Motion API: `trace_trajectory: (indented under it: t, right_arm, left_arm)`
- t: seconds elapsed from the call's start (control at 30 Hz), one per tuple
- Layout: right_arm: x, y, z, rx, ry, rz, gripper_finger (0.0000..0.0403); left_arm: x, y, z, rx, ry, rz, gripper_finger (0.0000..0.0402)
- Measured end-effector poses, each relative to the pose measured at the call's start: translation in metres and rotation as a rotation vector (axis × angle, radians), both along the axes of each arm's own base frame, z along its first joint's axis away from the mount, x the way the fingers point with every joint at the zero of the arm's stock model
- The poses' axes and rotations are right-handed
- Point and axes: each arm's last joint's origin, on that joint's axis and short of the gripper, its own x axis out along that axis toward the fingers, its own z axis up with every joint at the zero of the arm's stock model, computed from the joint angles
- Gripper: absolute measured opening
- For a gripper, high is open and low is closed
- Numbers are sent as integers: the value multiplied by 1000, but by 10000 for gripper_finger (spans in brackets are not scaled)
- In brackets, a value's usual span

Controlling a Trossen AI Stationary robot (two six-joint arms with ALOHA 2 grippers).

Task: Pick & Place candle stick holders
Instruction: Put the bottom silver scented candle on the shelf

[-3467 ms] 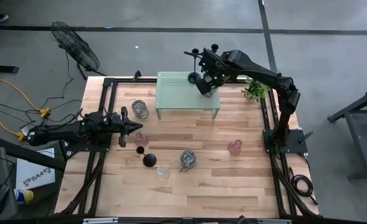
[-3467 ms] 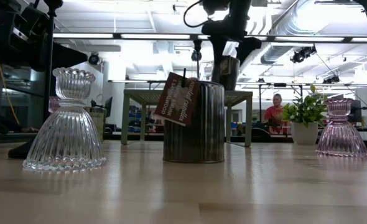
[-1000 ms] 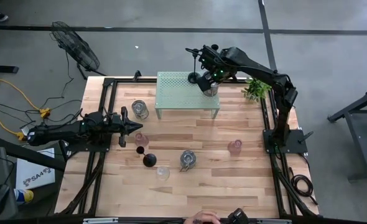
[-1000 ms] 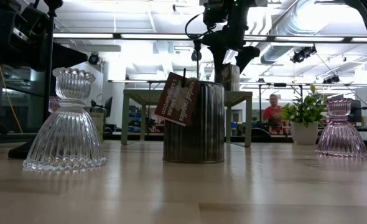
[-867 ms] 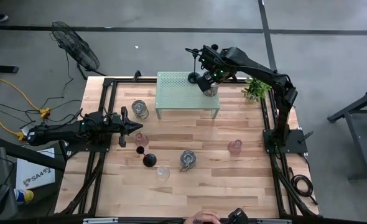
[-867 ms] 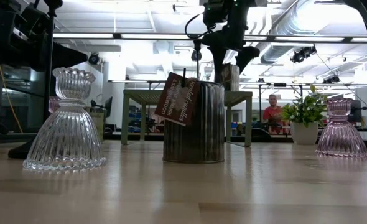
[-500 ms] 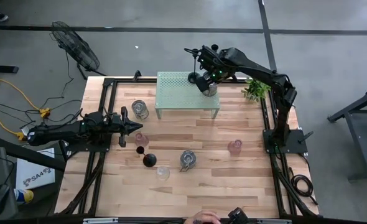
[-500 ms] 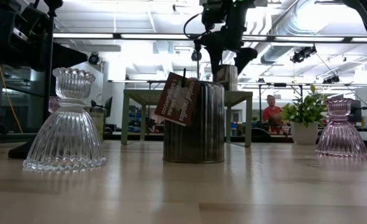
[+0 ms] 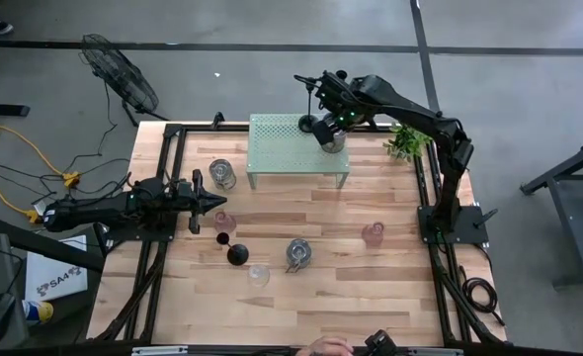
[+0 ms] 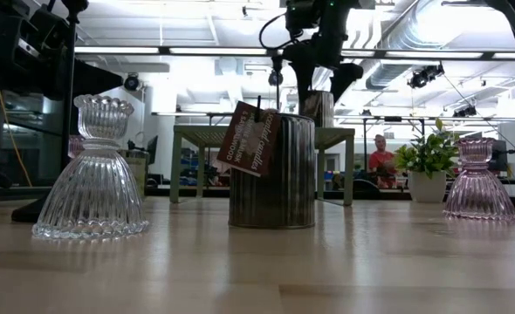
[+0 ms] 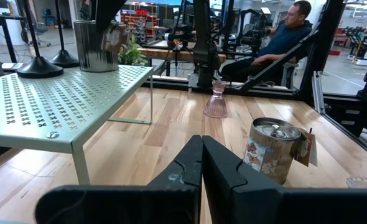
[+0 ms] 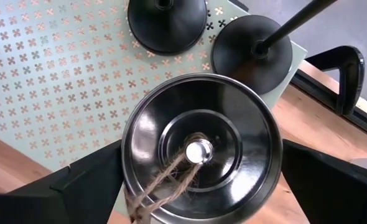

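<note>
My right gripper (image 9: pixel 328 133) is over the right end of the pale green shelf (image 9: pixel 277 148), open around a silvery lidded jar (image 12: pixel 199 152). The jar's bottom is level with the shelf top in the low view (image 10: pixel 319 109). Two black candlesticks stand by their round bases (image 12: pixel 165 22) (image 12: pixel 252 53) on the shelf just beyond it. A third black candlestick (image 9: pixel 236 253), a tagged silvery jar (image 9: pixel 297 254), another jar (image 9: pixel 221 174), pink cups (image 9: pixel 374 233) (image 9: pixel 223 222) and a clear cup (image 9: pixel 259 274) stand on the table. My left gripper (image 9: pixel 220 201) is shut and empty at the table's left. My right gripper is open around the jar's round side wall, one finger (image 12: pixel 90 180) on one side and the other (image 12: pixel 323 174) on the opposite side, just under the lid's rim (image 12: pixel 129 163). The fingers point down from above. The jar is upright; whether it rests on the shelf I cannot tell.
A small leafy plant (image 9: pixel 406 143) stands at the table's far right corner, close to my right arm. A person sits beyond the table (image 11: pixel 283 37), and a hand shows at the near edge (image 9: pixel 323 347). Bare wood lies along the table's near side (image 9: pixel 351 307).
Since the earliest frames my right gripper has come down a little over the shelf and opened wider. In the last second it has stayed almost still, fingers still around the jar.
</note>
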Motion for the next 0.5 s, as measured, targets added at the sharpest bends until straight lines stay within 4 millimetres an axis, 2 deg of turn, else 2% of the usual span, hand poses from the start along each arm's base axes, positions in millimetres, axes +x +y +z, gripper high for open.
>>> trace_trajectory:
  t: [0.5]
  right_arm:
    - [1,-1,2,-11,-15,3,398]
  left_arm:
    - [0,0,0,0,0,0,0]
